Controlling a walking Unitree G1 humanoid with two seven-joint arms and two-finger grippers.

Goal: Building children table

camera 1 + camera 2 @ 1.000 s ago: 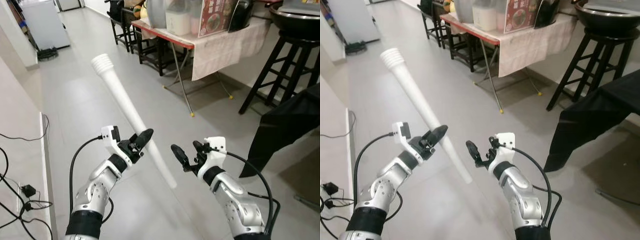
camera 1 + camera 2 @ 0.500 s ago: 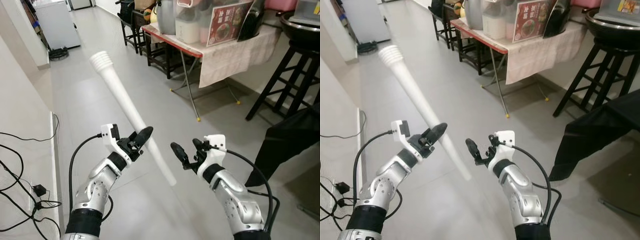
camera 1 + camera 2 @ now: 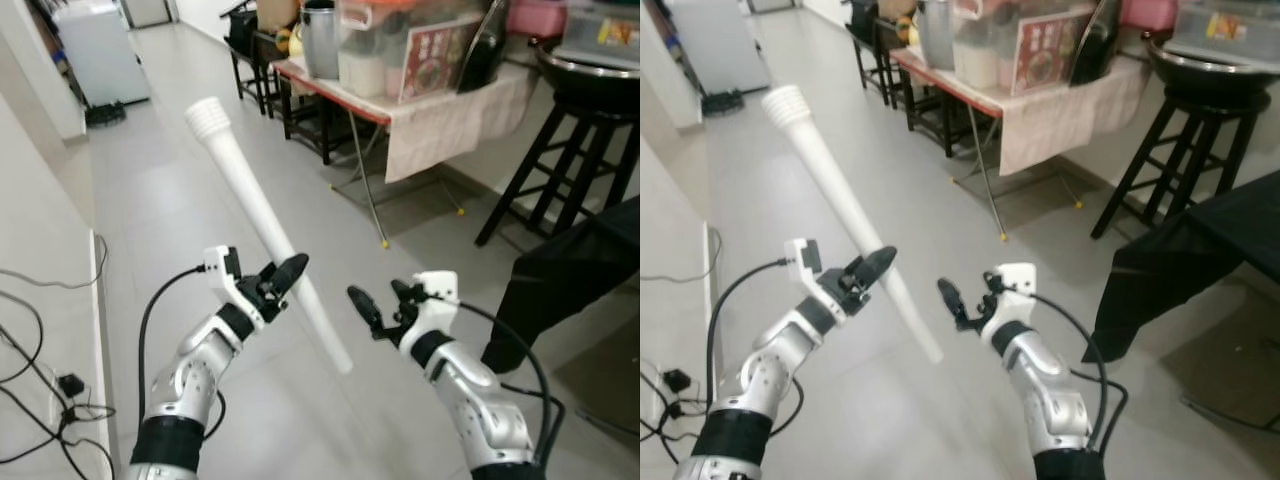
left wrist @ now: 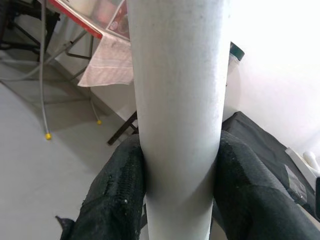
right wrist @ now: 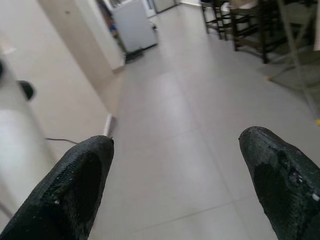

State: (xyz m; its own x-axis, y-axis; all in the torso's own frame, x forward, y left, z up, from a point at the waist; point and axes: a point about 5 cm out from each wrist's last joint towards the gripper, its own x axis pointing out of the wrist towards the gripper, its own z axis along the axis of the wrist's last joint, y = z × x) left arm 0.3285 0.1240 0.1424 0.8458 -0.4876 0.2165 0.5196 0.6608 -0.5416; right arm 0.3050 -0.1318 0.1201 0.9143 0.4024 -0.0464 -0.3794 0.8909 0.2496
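White table leg (image 3: 262,228), tapered and ribbed at its upper end, slanted across the centre-left of your head view, its ribbed end high toward the upper left and its narrow end low near the middle of the frame. Your left gripper (image 3: 279,279) had its two black fingers (image 4: 118,192) clamped on either side of the leg, partway along its lower half. Your right gripper (image 3: 375,315) hung at lower centre-right, beside the leg's narrow tip but apart from it, its fingers (image 5: 80,182) spread wide with nothing between them. Grey tiled floor (image 3: 170,190) ran up the frame; a cloth-covered table (image 3: 440,120) with containers and a black stool (image 3: 560,150) stood at the upper right.
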